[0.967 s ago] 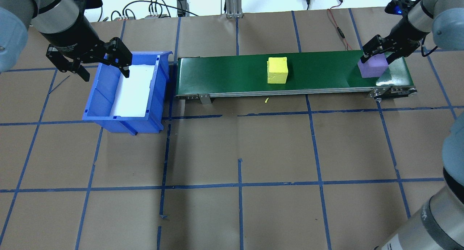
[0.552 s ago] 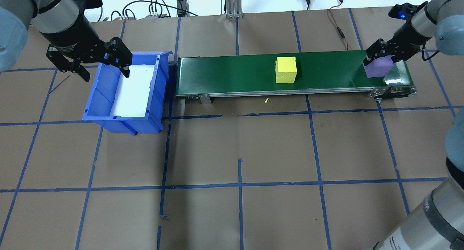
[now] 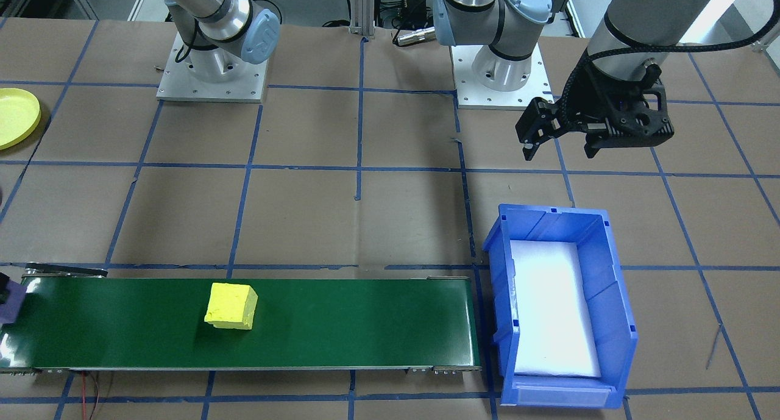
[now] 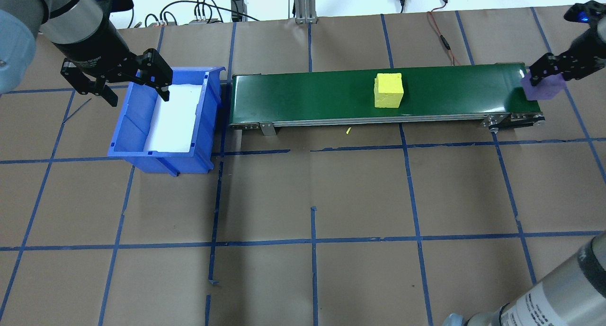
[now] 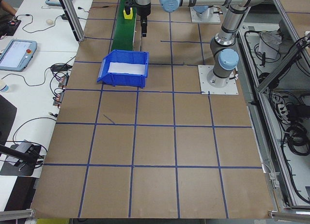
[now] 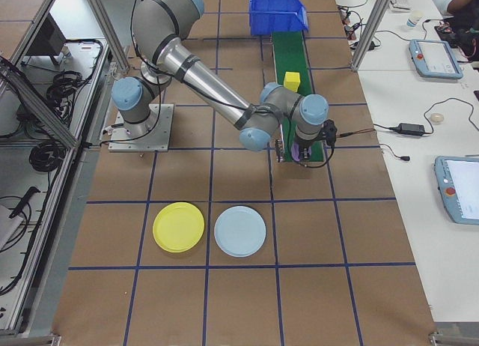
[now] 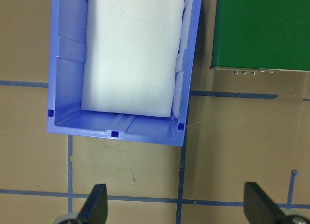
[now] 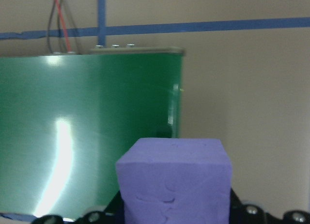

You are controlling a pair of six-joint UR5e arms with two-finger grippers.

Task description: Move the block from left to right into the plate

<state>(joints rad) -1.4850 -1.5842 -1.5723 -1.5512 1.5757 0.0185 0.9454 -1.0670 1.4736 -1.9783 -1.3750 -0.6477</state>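
A purple block (image 4: 540,90) hangs at the right end of the green conveyor belt (image 4: 307,94), partly past its edge, with my right gripper (image 4: 549,80) shut on it. The right wrist view shows the same purple block (image 8: 174,180) between the fingers, with the belt end below. A yellow block (image 4: 388,90) lies on the belt right of its middle. The yellow plate (image 6: 178,227) lies on the table well away from the belt, and the yellow plate (image 3: 15,116) also shows at the front view's left edge. My left gripper (image 4: 137,96) stands open and empty high up beside the blue bin.
The blue bin (image 4: 208,122), with a white liner, stands at the belt's left end. A light blue plate (image 6: 239,231) lies beside the yellow one. Cables run along the table's far edge (image 4: 213,9). Blue tape lines grid the brown tabletop.
My right gripper has carried the purple block rightward off the belt's end. The yellow block has travelled right along the belt. The left arm has stayed still.
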